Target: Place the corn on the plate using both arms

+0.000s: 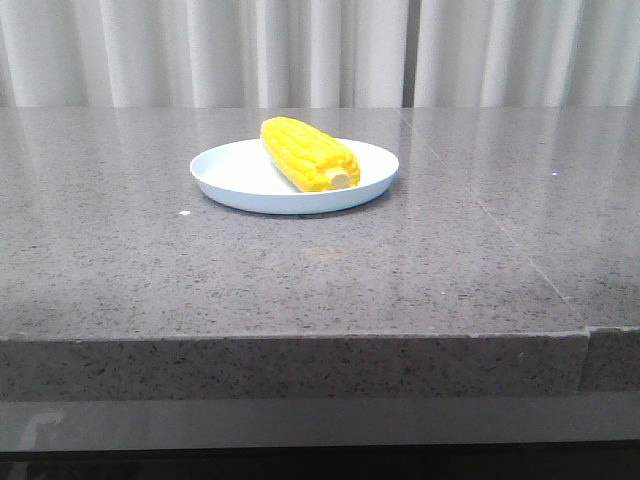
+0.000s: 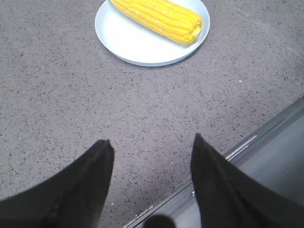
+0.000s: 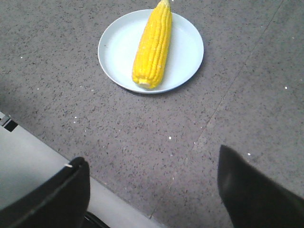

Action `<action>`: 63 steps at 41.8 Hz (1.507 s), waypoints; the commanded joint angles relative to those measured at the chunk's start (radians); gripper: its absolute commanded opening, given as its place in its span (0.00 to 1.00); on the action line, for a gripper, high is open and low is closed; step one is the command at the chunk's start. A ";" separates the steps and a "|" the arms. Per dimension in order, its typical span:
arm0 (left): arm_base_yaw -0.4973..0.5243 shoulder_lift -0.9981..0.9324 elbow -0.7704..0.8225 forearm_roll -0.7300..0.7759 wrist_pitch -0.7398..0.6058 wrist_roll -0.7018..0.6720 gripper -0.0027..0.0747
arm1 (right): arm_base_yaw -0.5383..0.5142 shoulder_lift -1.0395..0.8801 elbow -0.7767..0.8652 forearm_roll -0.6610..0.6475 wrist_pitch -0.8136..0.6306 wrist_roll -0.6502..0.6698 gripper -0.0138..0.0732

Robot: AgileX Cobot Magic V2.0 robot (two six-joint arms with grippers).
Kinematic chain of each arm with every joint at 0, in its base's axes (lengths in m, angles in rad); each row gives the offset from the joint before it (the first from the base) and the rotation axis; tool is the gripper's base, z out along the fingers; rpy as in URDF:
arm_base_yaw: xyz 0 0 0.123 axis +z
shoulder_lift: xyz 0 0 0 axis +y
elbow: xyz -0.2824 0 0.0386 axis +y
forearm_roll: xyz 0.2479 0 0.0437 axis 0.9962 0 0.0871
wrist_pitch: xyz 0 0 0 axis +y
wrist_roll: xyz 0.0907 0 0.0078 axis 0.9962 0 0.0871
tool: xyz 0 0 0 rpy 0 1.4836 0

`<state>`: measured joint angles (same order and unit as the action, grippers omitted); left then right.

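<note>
Corn lies flat on plate, across its right half, stub end toward the desk's front edge, tapered tip toward the back. Most of the ear sits inside the rim, tapered tip overhanging at the back; resting on its side in the shallow dish, it looks unlikely to roll off. Plate stands on the desk about midway across, closer to the back edge than the front.

Judgement: placement looks done; nothing left to carry.

Left claw: fingers part open, empty, over bare desk near the front edge, well apart from plate. Touching nothing.

Right claw: fingers spread wider, empty, also by the front edge, well clear of plate and corn.

Neither arm shows in front view, which fits both being pulled back toward the robot.
</note>
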<state>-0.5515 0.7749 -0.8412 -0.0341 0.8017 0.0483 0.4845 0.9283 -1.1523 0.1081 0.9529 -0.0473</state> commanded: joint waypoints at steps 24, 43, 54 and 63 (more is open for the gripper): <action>-0.008 -0.003 -0.024 -0.009 -0.070 -0.011 0.51 | -0.002 -0.410 0.239 -0.006 -0.059 -0.017 0.83; -0.008 -0.003 -0.024 -0.009 -0.070 -0.011 0.22 | -0.002 -0.410 0.239 -0.006 -0.060 -0.017 0.23; -0.008 -0.003 -0.024 -0.009 -0.070 -0.011 0.01 | -0.002 -0.410 0.239 -0.006 -0.078 -0.017 0.08; -0.008 -0.003 -0.024 -0.009 -0.070 -0.011 0.01 | -0.002 -0.410 0.239 -0.006 -0.082 -0.017 0.08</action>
<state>-0.5515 0.7749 -0.8412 -0.0341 0.8017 0.0483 0.4845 0.5130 -0.8927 0.1060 0.9474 -0.0545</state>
